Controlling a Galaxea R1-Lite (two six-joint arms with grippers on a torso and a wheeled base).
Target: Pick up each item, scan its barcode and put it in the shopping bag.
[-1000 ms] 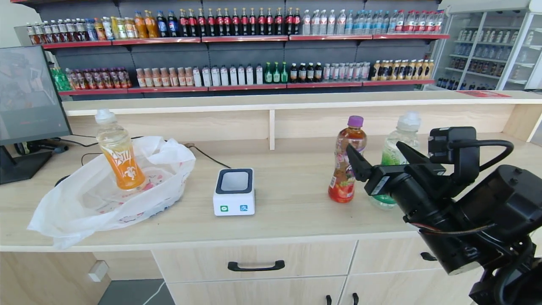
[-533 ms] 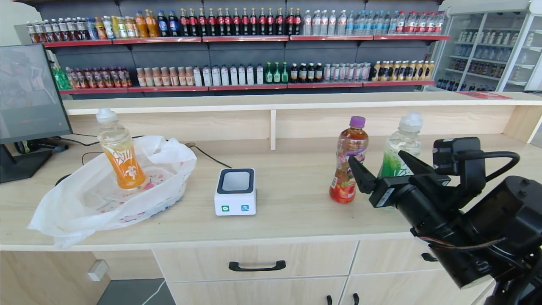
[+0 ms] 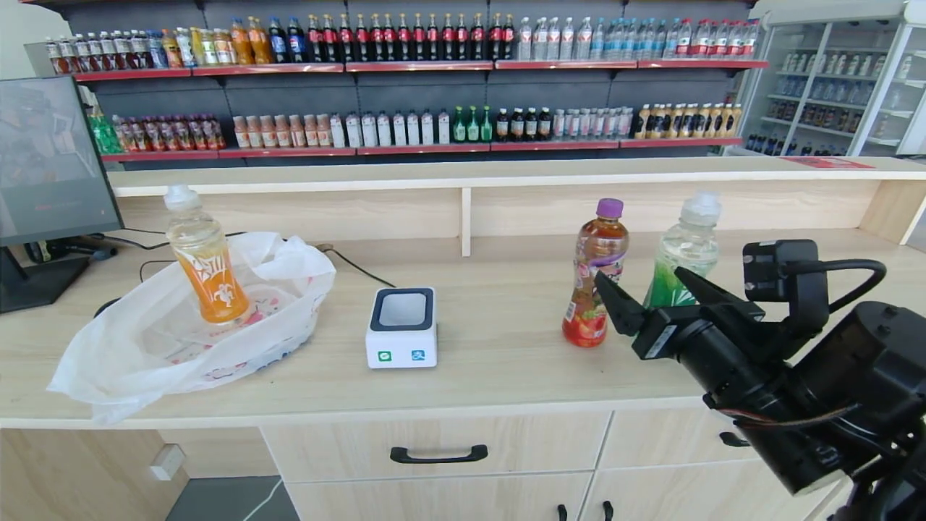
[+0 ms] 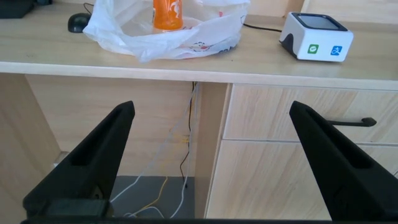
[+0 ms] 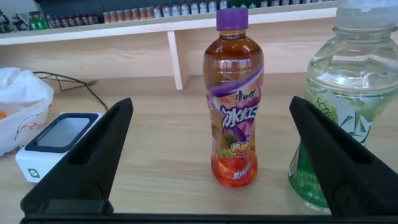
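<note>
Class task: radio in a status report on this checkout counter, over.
Right gripper open, aimed at purple-capped bottle; left gripper open, low before the counter. Orange bottle in shopping bag; green-labelled bottle stands on counter. Nothing in the way.

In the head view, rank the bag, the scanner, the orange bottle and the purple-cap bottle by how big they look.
1. The bag, largest by far.
2. The orange bottle and the purple-cap bottle look about alike, so I won't rank one over the other.
3. The scanner, smallest.
</note>
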